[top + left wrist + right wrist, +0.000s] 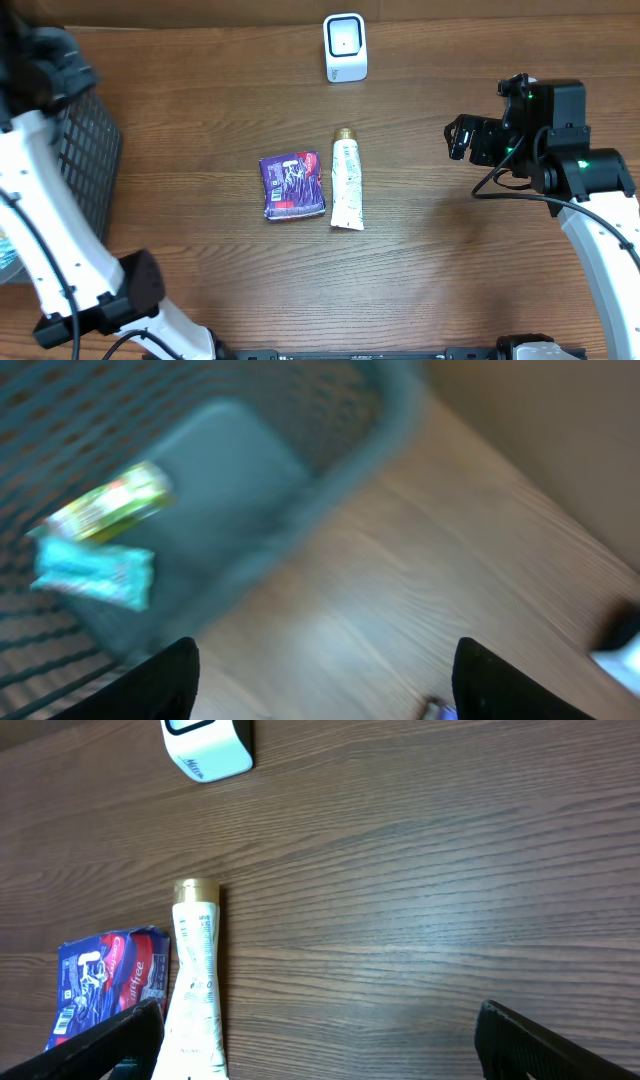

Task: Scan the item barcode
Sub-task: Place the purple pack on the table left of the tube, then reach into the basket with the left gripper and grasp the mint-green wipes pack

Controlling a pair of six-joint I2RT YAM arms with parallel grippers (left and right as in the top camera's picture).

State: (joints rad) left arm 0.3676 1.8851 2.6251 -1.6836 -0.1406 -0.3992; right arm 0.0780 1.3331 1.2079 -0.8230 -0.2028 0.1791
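Left gripper [320,695] hangs by the mesh basket [95,150], jaws apart and empty, a teal pack [95,575] and a green pack [110,500] inside it. Mid-table a purple packet [292,185] lies just beside a white tube [347,182], scanner [345,47] up behind them. Right gripper [320,1045] off to the right, jaws wide, holding nothing

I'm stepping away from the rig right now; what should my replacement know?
Left gripper: open, empty, by the basket.
Right gripper: open, empty, right of the white tube.
The scanner stands at the far edge; purple packet and white tube lie side by side mid-table.
Done: yellow-green pack and teal packet lie in the basket.
Left: scan the purple packet and white tube.
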